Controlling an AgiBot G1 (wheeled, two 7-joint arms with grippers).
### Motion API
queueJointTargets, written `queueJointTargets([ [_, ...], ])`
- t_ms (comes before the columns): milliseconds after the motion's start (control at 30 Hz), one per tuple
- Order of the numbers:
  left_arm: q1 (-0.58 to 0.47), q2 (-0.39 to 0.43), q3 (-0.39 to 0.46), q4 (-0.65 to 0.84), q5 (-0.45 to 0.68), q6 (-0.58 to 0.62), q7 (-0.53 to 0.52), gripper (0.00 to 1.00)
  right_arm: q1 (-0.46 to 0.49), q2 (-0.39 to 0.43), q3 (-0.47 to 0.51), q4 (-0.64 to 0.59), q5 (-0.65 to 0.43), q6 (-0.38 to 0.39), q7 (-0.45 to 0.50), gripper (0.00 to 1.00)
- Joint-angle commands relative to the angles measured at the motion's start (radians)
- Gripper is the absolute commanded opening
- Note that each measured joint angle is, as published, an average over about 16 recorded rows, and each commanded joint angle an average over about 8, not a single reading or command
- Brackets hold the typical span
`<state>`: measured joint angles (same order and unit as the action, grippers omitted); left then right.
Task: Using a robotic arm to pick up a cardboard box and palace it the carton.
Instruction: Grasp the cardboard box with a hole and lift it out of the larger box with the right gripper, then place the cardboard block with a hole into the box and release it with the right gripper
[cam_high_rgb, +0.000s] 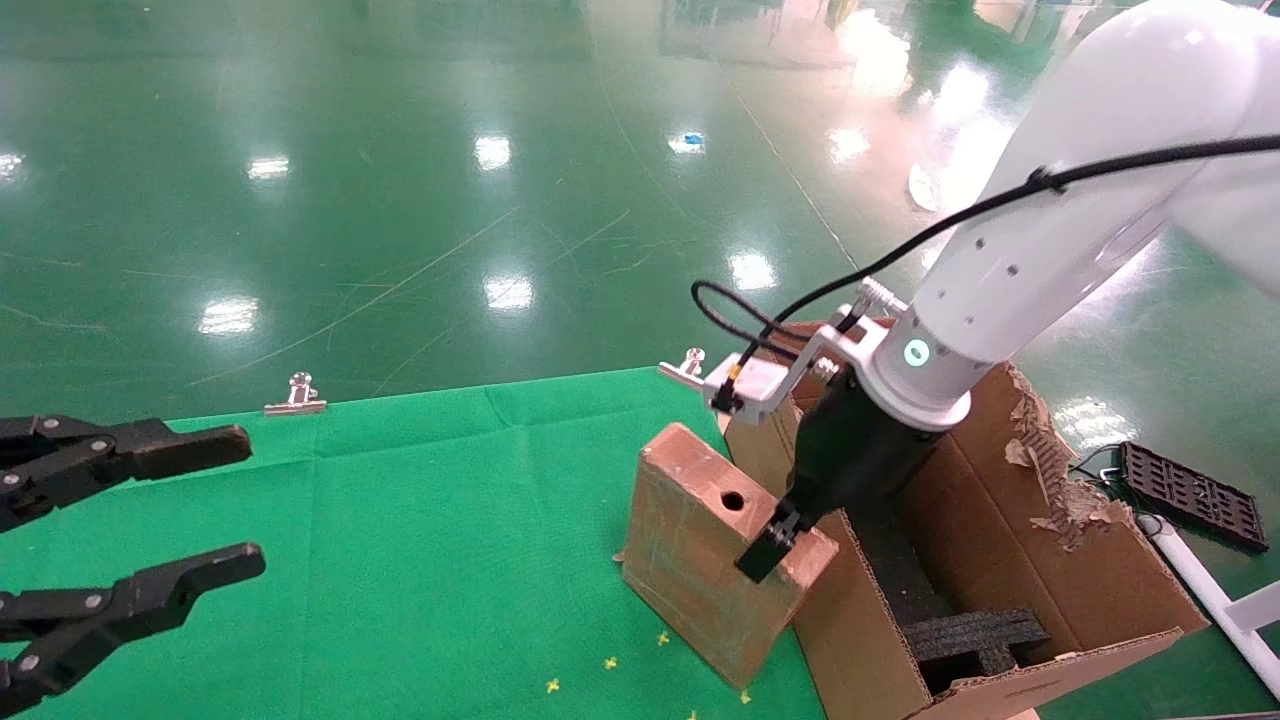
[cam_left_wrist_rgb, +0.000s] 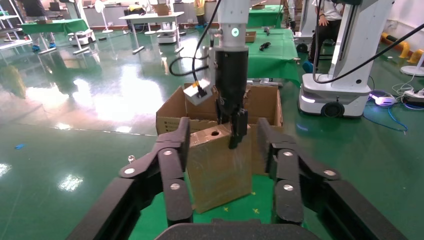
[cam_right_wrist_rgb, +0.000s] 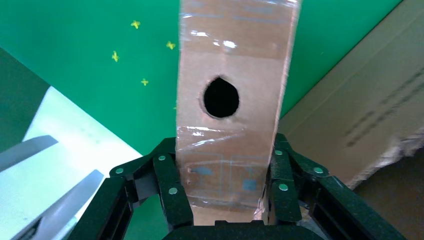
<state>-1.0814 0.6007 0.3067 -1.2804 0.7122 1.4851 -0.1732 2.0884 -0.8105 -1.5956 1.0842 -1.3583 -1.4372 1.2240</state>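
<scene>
Head view: right gripper (cam_high_rgb: 790, 530) on the white robotic arm (cam_high_rgb: 1040, 250) clamps the top narrow side of the cardboard box (cam_high_rgb: 705, 560), one black finger visible on the near face, just beside the round hole. Box stands upright, slightly tilted, over the right edge of the green cloth (cam_high_rgb: 400, 520), touching or just beside the carton's near wall; cannot tell if its bottom rests on the cloth or is lifted. Carton (cam_high_rgb: 1000, 560) sits off the cloth's right edge, flaps open, far right side torn ragged, black foam blocks (cam_high_rgb: 975, 635) inside. Arm's ring glows green, black cable runs along it.

Right wrist view: right fingers (cam_right_wrist_rgb: 170, 185) press both wide faces of the taped box (cam_right_wrist_rgb: 235, 75), hole facing the camera, green cloth and carton wall (cam_right_wrist_rgb: 365, 110) behind.

Left gripper (cam_high_rgb: 130, 540) parked over the cloth's left edge, fingers spread wide, holding nothing. Left wrist view: its open fingers (cam_left_wrist_rgb: 170, 170) frame the box (cam_left_wrist_rgb: 220, 170) and carton (cam_left_wrist_rgb: 265, 105) further off, right arm (cam_left_wrist_rgb: 232, 55) coming down from above.

Two metal clips (cam_high_rgb: 295, 398) sit on the cloth's far edge. Small yellow marks (cam_high_rgb: 610, 662) dot the cloth near the box. Black grid tray (cam_high_rgb: 1190, 495) lies on the green floor beyond the carton.
</scene>
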Motion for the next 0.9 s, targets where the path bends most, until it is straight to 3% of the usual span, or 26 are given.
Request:
queueJointTargets([
  [33, 0.000, 0.000, 0.000, 0.000, 0.000, 0.000, 0.000, 0.00, 0.009, 0.012, 0.010, 0.006, 0.001, 0.016, -0.018, 0.00],
  [300, 0.000, 0.000, 0.000, 0.000, 0.000, 0.000, 0.000, 0.00, 0.099, 0.174, 0.117, 0.043, 0.038, 0.144, -0.130, 0.00],
  [667, 0.000, 0.000, 0.001, 0.000, -0.001, 0.000, 0.000, 0.02, 0.260, 0.326, 0.160, -0.110, -0.059, 0.111, -0.197, 0.00],
  [900, 0.000, 0.000, 0.001, 0.000, -0.001, -0.001, 0.001, 0.90, 0.257, 0.370, 0.114, -0.230, -0.152, 0.055, -0.187, 0.00],
])
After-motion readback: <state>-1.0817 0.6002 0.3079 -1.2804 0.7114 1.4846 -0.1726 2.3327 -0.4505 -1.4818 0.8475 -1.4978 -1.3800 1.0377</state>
